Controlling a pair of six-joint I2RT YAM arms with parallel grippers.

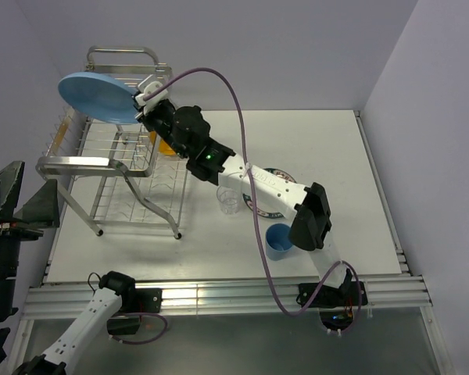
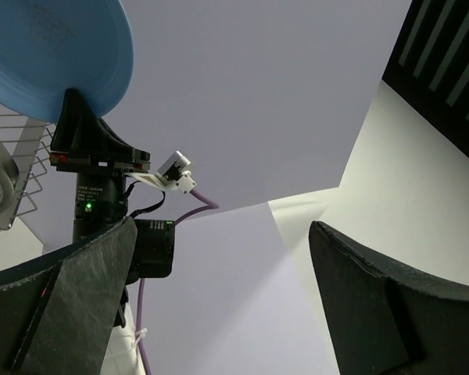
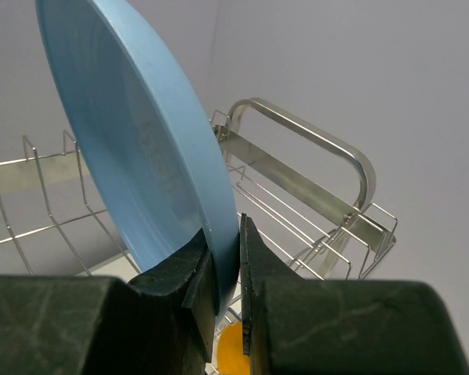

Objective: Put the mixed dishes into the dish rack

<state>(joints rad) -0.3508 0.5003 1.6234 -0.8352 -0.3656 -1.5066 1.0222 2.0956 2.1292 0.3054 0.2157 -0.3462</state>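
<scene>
Quick count: two plates, the light-blue plate [image 1: 98,95] upper left and the white plate [image 1: 281,173] mid-frame, mostly under an arm. One orange-yellow bowl [image 1: 166,147], one blue cup [image 1: 278,241], one clear glass [image 1: 229,200], one dish rack [image 1: 74,162]. Two robot arms.

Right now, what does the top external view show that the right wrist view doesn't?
Only the top external view shows the small clear glass, the small blue cup and the white plate on the table. Only the right wrist view shows up close how the right gripper pinches the rim of the light-blue plate. Both show that plate held over the dish rack, and a sliver of the orange-yellow bowl.
</scene>
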